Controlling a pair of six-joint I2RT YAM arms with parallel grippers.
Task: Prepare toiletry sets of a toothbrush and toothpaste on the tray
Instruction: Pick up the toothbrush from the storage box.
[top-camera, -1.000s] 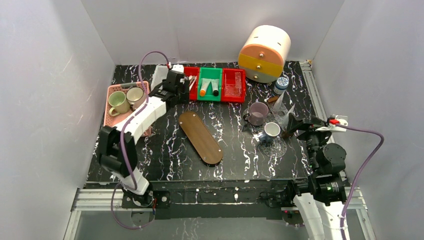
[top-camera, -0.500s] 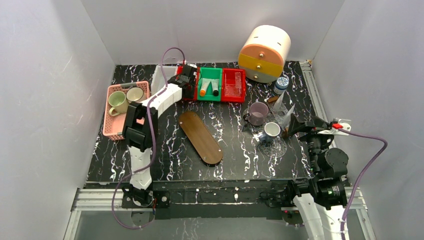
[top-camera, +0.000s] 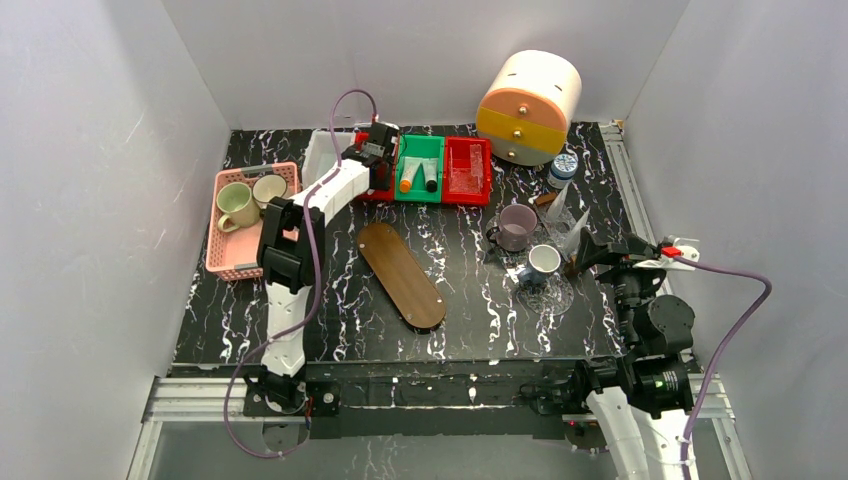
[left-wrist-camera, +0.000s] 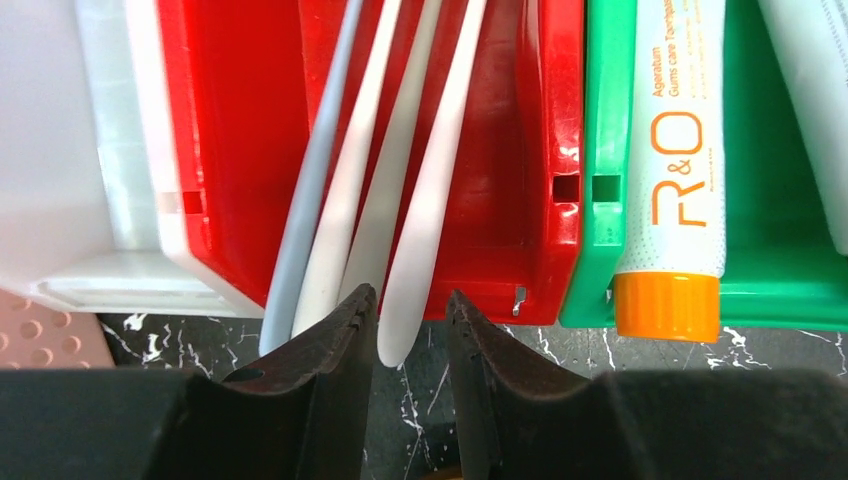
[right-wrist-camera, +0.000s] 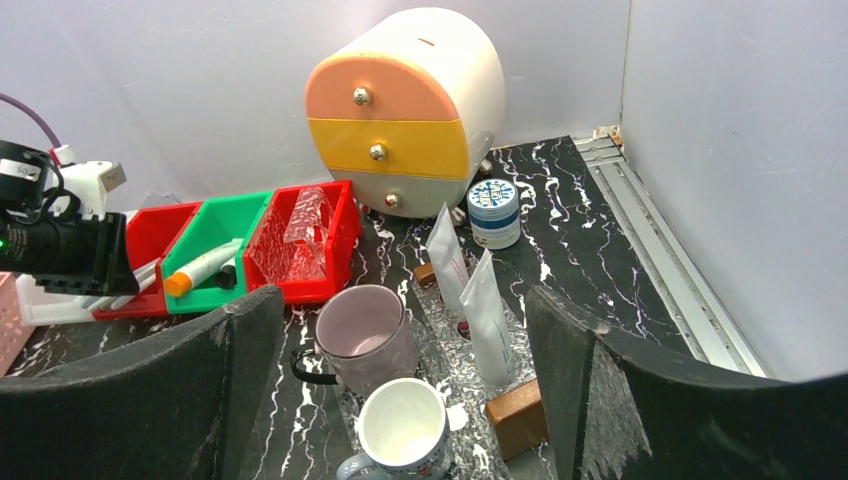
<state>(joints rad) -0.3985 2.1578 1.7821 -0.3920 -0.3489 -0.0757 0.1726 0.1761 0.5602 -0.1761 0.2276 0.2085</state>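
We're at step one: the tray (top-camera: 402, 273) holds no sets. Left gripper (left-wrist-camera: 410, 315) straddles a toothbrush (left-wrist-camera: 425, 200) handle tip in the red bin (left-wrist-camera: 240, 150), grip unconfirmed. Right gripper (right-wrist-camera: 400, 330) is spread wide, idle; toothpaste (left-wrist-camera: 672, 160) sits in the green bin (left-wrist-camera: 790, 240).

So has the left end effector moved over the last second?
Yes. The left end effector has moved right and toward the back wall, staying by the red bin of toothbrushes.

Pink basket (top-camera: 228, 240) holds two mugs; perhaps a jar (right-wrist-camera: 495, 212) beside drawers (right-wrist-camera: 405, 110).
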